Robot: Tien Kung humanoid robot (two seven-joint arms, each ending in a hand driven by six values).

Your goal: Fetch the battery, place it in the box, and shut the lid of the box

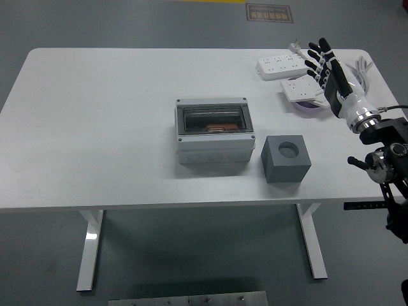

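A grey box [213, 145] with a see-through lid [213, 119] stands mid-table, and the lid lies shut. Through the lid a reddish-brown object [220, 129] shows inside; I cannot tell whether it is the battery. Just right of the box stands a dark grey block [286, 159] with a round hole in its top. My right hand [324, 62] hovers over the far right of the table, above the power strips. Its fingers are spread and hold nothing. The left arm is out of view.
Two white power strips [278, 64] [301, 89] lie at the back right, with a small purple item [310, 106] beside them and a white cable [363, 64] at the table's right edge. The white table [95, 115] spreads wide to the left.
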